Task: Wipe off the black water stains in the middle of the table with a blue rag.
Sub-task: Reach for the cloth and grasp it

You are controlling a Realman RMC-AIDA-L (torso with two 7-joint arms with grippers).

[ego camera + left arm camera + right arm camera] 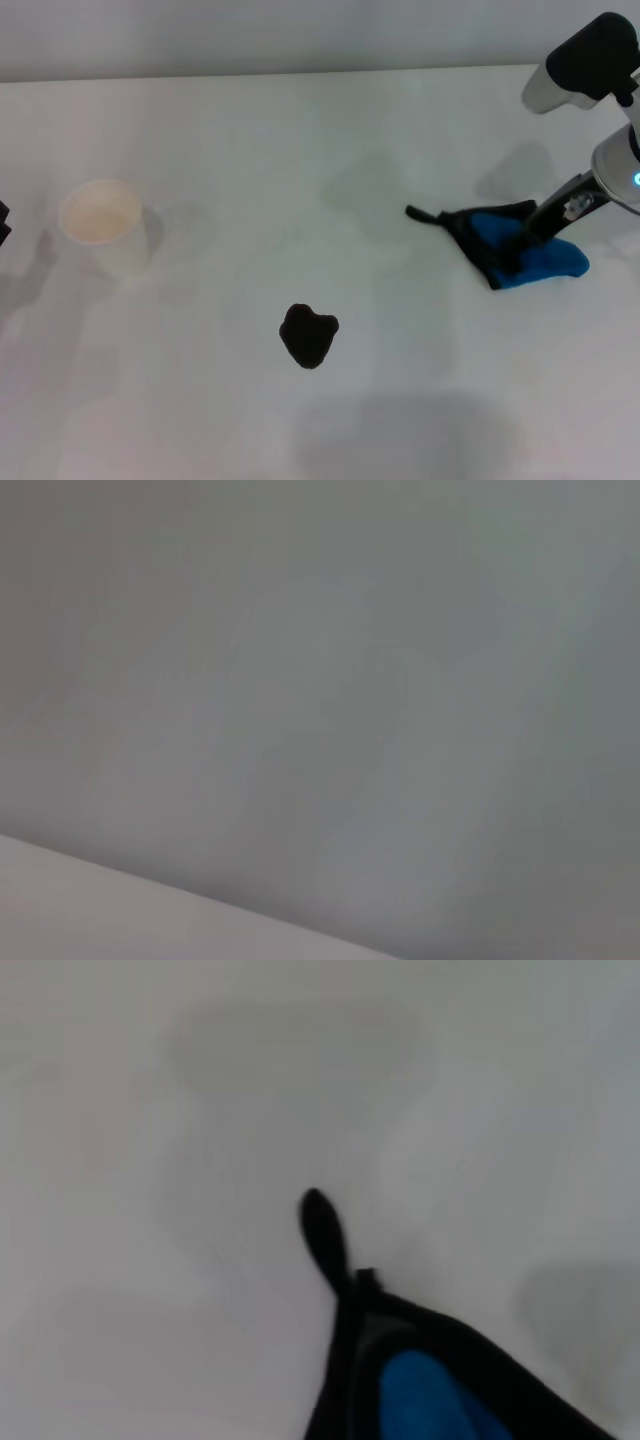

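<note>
R gripper (522, 240) is down on the rag (545, 258) at the table's (300, 150) right side (can't tell if fingers pinch it), so get a firm hold, then drag left-back onto the stain (308, 335) w/ steady pressure.

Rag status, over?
Right end effector down on the rag, grip unclear. Left arm parked at table's left edge. Stain untouched, mid-table. Cup far left, path from rag to stain open.
</note>
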